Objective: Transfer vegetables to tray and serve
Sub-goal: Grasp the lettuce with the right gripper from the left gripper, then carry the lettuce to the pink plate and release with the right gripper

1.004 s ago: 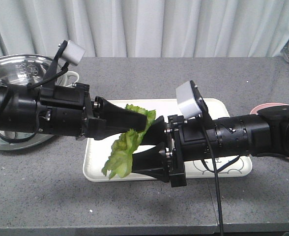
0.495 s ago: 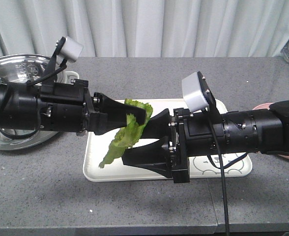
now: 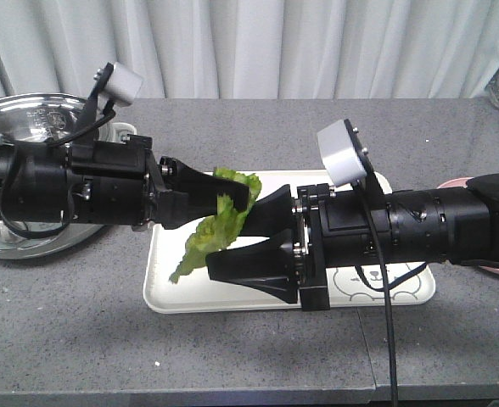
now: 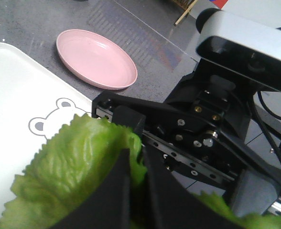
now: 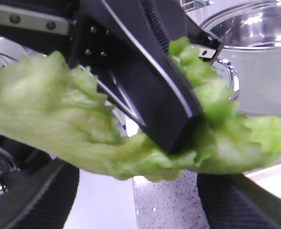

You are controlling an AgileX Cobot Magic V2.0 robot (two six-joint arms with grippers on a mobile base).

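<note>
The grey bench [image 3: 63, 322] carries the white tray [image 3: 190, 292] (a pink plate [image 4: 96, 58] lies just beside it). Above the tray the right pincer [image 3: 237, 242] is spread wide, gripping nothing. The left pincer [image 3: 243, 197] is clenched on the upper end of the lettuce leaf [image 3: 200, 244], which droops between the right's jaws.

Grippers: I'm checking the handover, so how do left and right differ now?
Left gripper is shut on the lettuce; right gripper is open, fingers spread wide. Left holds the leaf's upper end; right only straddles it. Both meet over the tray.
</note>
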